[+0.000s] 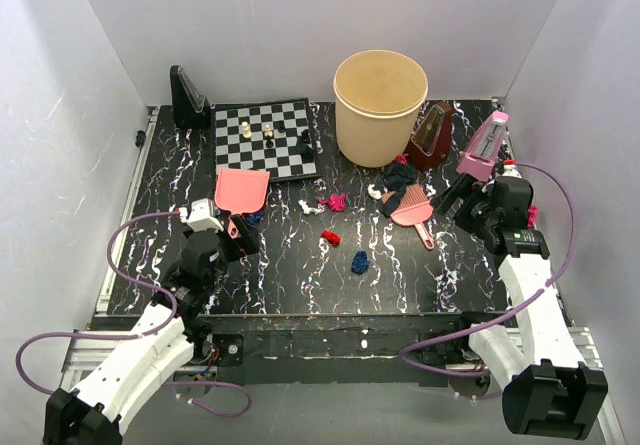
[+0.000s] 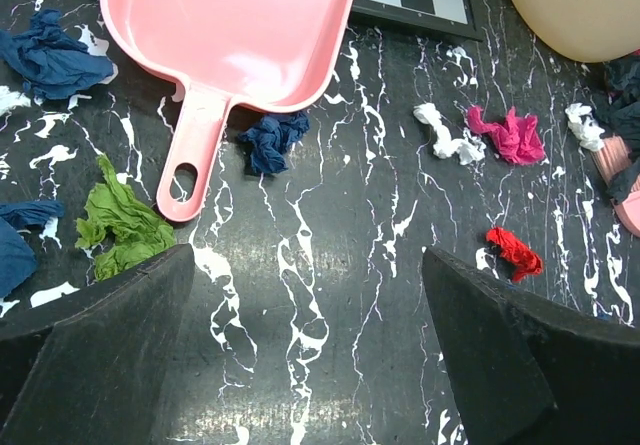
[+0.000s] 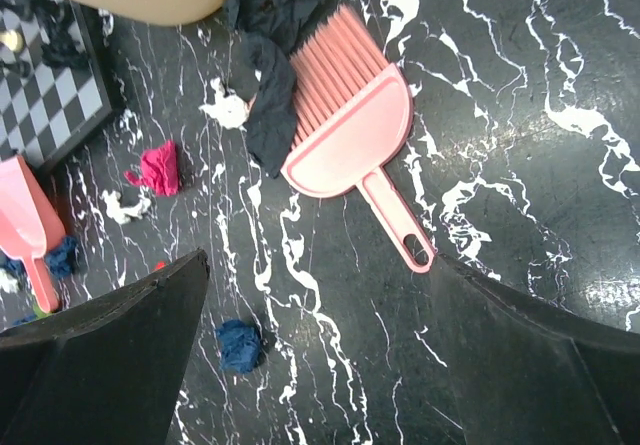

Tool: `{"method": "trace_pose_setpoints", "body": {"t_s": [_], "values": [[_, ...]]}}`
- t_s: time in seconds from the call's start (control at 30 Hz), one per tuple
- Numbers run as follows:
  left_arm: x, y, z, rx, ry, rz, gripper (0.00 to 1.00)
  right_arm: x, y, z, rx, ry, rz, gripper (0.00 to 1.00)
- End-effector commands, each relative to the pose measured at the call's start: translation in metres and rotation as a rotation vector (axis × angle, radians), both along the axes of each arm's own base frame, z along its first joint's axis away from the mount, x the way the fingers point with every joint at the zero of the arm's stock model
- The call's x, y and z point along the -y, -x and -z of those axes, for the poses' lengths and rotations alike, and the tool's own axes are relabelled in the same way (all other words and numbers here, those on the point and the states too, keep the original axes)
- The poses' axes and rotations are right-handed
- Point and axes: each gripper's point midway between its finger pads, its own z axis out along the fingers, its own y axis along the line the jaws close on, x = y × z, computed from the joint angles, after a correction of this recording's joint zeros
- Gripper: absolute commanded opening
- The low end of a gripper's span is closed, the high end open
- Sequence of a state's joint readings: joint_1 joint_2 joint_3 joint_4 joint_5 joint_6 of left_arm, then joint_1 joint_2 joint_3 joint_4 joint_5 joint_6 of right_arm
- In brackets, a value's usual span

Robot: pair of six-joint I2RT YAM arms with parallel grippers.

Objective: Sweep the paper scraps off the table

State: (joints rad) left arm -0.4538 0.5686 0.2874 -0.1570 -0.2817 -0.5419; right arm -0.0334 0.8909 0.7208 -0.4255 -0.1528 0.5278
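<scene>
- The left hand (image 2: 307, 260) is seen released: its two fingers are spread wide and nothing is grasped. Only bare worktop (image 2: 330, 365) is framed between them.
- The right hand (image 3: 320, 257) is likewise released, with nothing held between its fingers.
- The paper scraps (image 1: 359, 261) are found scattered on the worktop, mostly across its middle, between the two hands.
- A magenta scrap (image 2: 510, 133) and a white scrap (image 2: 447, 133) are laid just beside each other in front of the chessboard (image 1: 265, 140).
- A red scrap (image 2: 515, 252) is placed nearer the arms than those two, apart from both.
- A dark blue scrap (image 3: 240, 345) is seen closest to the near edge, apart from the rest.
- The pink dustpan (image 2: 240, 25) is laid flat with its open edge at the chessboard's near corner and its handle pointed toward the left arm.
- A second dark blue scrap (image 2: 272, 140) is set just beside the dustpan's handle.
- A green scrap (image 2: 122, 223) lies near the handle's end, on its other side.
- A blue scrap (image 2: 45, 50) is seen near the dustpan's outer wall.
- The pink brush (image 3: 350, 115) is laid flat near the right hand, with its bristles turned toward the beige bucket (image 1: 380, 105) and its handle toward the near edge.
- A black scrap (image 3: 268, 95) is draped against the bristles, and a second white scrap (image 3: 230, 110) is tucked just beside it.
- The bucket is stood upright beside the chessboard, on which small chess pieces (image 1: 268, 133) are set.
</scene>
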Motion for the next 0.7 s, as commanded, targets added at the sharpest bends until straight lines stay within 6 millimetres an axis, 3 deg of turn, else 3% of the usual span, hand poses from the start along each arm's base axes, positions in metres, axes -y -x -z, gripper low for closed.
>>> {"method": "trace_pose_setpoints", "body": {"t_s": [0.0, 0.1, 0.2, 0.37, 0.53, 0.67], "values": [[-0.006, -0.004, -0.002, -0.006, -0.03, -0.036, 0.98, 0.013, -0.001, -0.005, 0.042, 0.001, 0.103, 0.98], [-0.018, -0.009, 0.0, -0.04, -0.076, -0.107, 0.98, 0.017, 0.003, -0.004, 0.032, 0.009, 0.13, 0.98], [-0.03, -0.014, 0.001, -0.067, -0.115, -0.183, 0.98, 0.001, -0.002, -0.011, 0.097, -0.048, 0.055, 0.92], [-0.035, -0.029, -0.01, -0.061, -0.22, -0.188, 0.98, -0.015, -0.006, -0.018, 0.157, -0.094, -0.031, 0.92], [-0.033, -0.039, -0.005, -0.101, -0.259, -0.172, 0.98, -0.031, -0.009, -0.012, 0.158, -0.089, -0.124, 0.91], [-0.033, -0.043, -0.004, -0.096, -0.235, -0.179, 0.98, -0.043, -0.016, 0.002, 0.114, 0.049, -0.17, 0.9]]}}
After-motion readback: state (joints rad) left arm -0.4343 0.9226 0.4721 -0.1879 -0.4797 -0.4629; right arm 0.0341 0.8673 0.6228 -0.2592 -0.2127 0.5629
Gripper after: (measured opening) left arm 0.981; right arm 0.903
